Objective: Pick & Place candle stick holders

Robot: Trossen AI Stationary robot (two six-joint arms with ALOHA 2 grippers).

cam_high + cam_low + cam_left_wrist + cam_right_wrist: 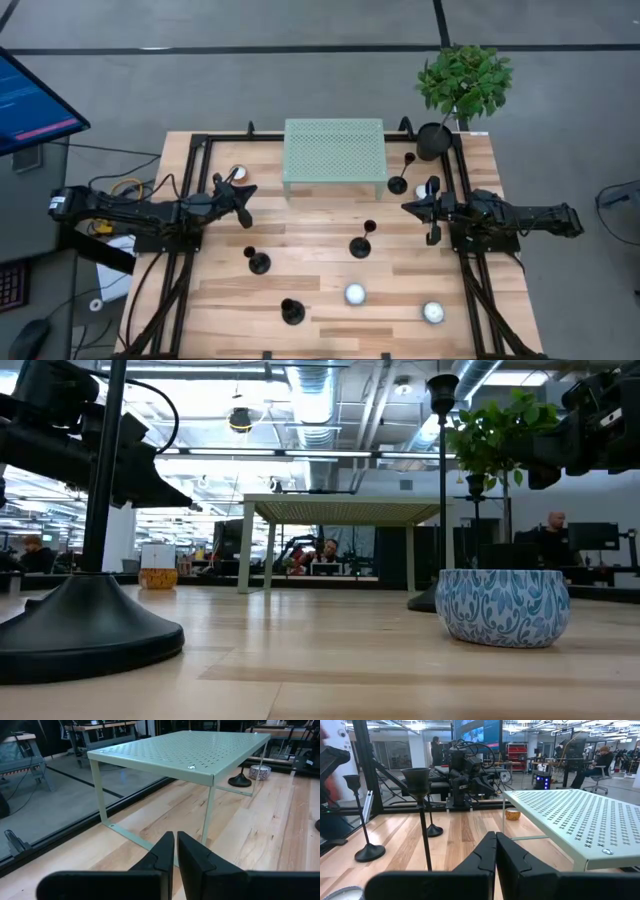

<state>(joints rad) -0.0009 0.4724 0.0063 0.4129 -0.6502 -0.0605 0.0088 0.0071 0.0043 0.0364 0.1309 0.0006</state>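
Four black candlesticks stand on their round bases on the wooden table: one near the shelf's right leg (398,183), one at the middle (361,245), one left of the middle (258,262) and one toward the near edge (291,312). My left gripper (243,193) is shut and empty at the table's left, beside the green shelf (335,150); its shut fingers show in the left wrist view (175,851). My right gripper (408,207) is shut and empty at the table's right; in its wrist view (495,845) the middle candlestick (422,815) stands just ahead.
A green perforated shelf on thin legs (200,750) stands at the far middle. A potted plant (460,90) is at the far right corner. Small round patterned bowls sit near the front (355,294), (433,312), and by each gripper (238,174). A black frame rims the table.
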